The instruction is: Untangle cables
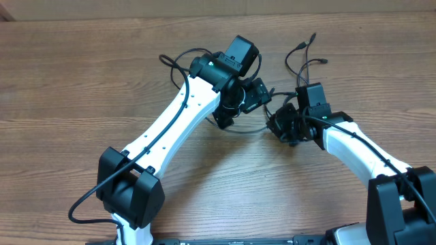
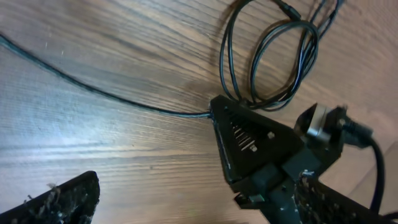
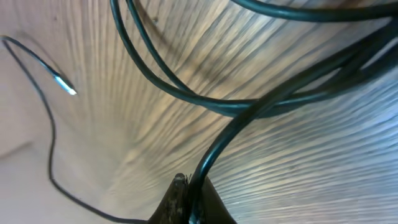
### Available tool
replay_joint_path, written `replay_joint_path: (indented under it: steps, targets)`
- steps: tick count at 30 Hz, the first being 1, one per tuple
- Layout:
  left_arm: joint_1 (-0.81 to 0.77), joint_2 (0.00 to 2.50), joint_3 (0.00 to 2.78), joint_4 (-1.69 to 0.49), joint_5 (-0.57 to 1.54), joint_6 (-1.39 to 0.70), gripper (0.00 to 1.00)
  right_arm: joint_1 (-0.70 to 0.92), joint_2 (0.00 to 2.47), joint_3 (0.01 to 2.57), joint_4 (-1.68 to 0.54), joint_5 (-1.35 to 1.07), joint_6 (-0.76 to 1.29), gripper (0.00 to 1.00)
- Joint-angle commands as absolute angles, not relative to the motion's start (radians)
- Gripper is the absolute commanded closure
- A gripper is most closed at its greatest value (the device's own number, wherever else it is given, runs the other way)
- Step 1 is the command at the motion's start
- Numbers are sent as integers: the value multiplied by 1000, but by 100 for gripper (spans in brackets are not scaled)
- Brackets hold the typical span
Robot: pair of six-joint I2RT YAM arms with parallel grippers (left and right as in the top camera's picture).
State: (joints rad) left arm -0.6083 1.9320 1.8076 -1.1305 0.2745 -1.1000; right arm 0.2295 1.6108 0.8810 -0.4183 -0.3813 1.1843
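the right gripper (image 3: 186, 198) is pinched together on one strand of the cables (image 3: 245, 113). in its wrist view the strand climbs out from between the fingertips at the bottom centre and runs up to the right, meeting other dark strands that arc across the top of the frame. at the upper left of that view we see a thin loose strand ending in a small bright tip (image 3: 67, 88), lying on the wooden table (image 3: 155, 143).

the left gripper (image 2: 198, 186) stands wide apart, one finger (image 2: 65, 199) at the lower left and the other at the lower right of its wrist view. in the middle of that view we see the right gripper's pointed black nose a little above the wood. a single strand leads from its tip away to the upper left edge, and a double loop of cable lies at the upper right, just beyond it.

from overhead the two grippers sit close together near the centre of the table, and loose cable ends curl toward the top edge above the right one.
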Motion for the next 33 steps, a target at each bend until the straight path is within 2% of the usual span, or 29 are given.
replay_joint_path:
  steps: [1, 9, 14, 18, 20, 23, 27, 28, 29, 32, 33]
  targets:
    - [-614, 1942, 1786, -1133, 237, -1258, 0, 217, 1589, 901, -395, -438, 1340, 96]
    - [-616, 1942, 1650, -1081, 245, -1578, 0, 150, 1589, 901, -253, -635, 1340, 96]
    - [-623, 1942, 1565, -842, 324, -1585, 0, 158, 1589, 901, -253, -691, 1339, 96]
    - [-643, 1942, 1518, -746, 315, -1586, 0, 163, 1589, 901, -259, -725, 1339, 96]
    - [-648, 1942, 1503, -735, 290, -1586, 7, 162, 1589, 901, -260, -746, 1338, 96]
    - [-648, 1942, 1493, -731, 252, -1587, 23, 162, 1589, 901, -272, -767, 1335, 96]
    - [-647, 1942, 1493, -710, 250, -1587, 53, 162, 1589, 901, -297, -759, 1335, 96]
    - [-647, 1942, 1493, -706, 246, -1587, 57, 162, 1589, 901, -298, -755, 1334, 96]
    - [-647, 1942, 1493, -705, 229, -1587, 59, 162, 1589, 901, -299, -753, 1331, 96]
    - [-646, 1942, 1493, -706, 170, -1587, 54, 162, 1589, 901, -301, -754, 1331, 96]
    - [-646, 1942, 1493, -706, 160, -1587, 56, 162, 1589, 901, -302, -755, 1331, 96]
